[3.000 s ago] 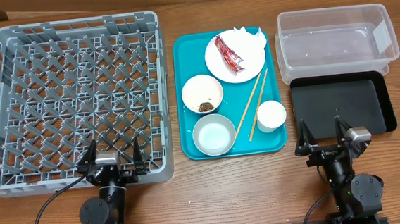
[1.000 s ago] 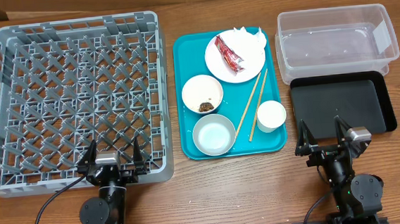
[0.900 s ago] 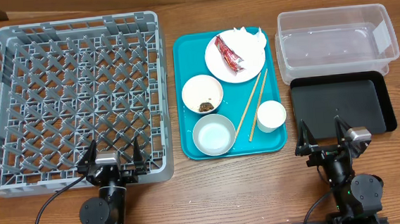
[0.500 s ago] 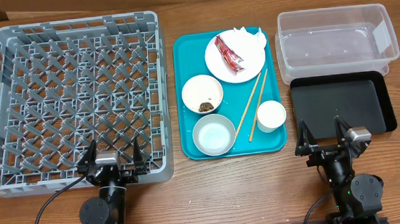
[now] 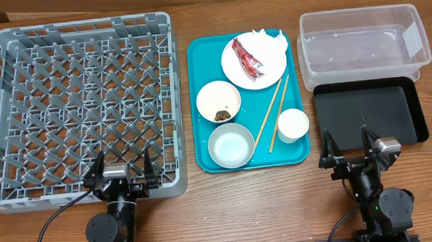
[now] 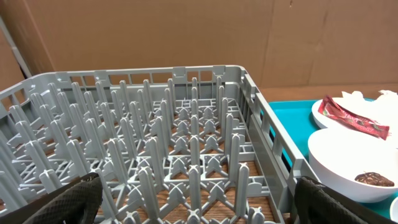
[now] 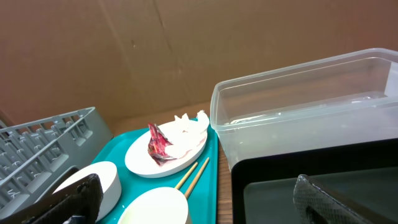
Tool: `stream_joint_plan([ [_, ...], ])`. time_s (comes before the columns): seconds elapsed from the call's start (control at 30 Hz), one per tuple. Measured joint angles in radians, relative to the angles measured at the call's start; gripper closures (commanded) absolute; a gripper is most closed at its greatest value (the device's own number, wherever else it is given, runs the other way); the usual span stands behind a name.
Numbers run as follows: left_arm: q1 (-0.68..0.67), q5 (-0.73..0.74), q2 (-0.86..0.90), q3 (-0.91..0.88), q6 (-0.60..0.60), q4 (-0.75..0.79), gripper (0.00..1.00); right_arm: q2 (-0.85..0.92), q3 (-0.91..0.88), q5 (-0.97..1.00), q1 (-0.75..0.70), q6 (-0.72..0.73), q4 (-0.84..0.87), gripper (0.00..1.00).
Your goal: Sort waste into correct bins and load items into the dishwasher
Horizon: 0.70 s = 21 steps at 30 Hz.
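The grey dish rack (image 5: 17,112) fills the left of the table. On the teal tray (image 5: 201,69) a white plate (image 5: 270,75) holds a red wrapper (image 5: 246,59) and a white napkin (image 5: 266,40). Below it are a bowl with brown scraps (image 5: 218,102), an empty bowl (image 5: 231,145), chopsticks (image 5: 278,110) and a small cup (image 5: 292,125). The clear tub (image 5: 363,46) and black tray (image 5: 364,114) are at the right. My left gripper (image 5: 119,172) is open at the rack's front wall. My right gripper (image 5: 349,151) is open at the black tray's front edge.
Brown cardboard walls stand behind the table in both wrist views. In the right wrist view the clear tub (image 7: 305,106) and black tray (image 7: 298,180) lie ahead to the right, the plate with the wrapper (image 7: 163,144) ahead to the left.
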Motion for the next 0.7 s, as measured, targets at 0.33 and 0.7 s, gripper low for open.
stream_joint_plan([
  [0.33, 0.000, 0.000, 0.000, 0.000, 0.000, 0.000, 0.00, 0.000, 0.000, 0.000, 0.000, 0.001, 0.006, 0.00],
  [0.7, 0.000, 0.000, 0.000, 0.000, 0.000, 0.000, 0.01, 0.000, 0.000, -0.074, 0.000, 0.000, 0.026, 0.00],
])
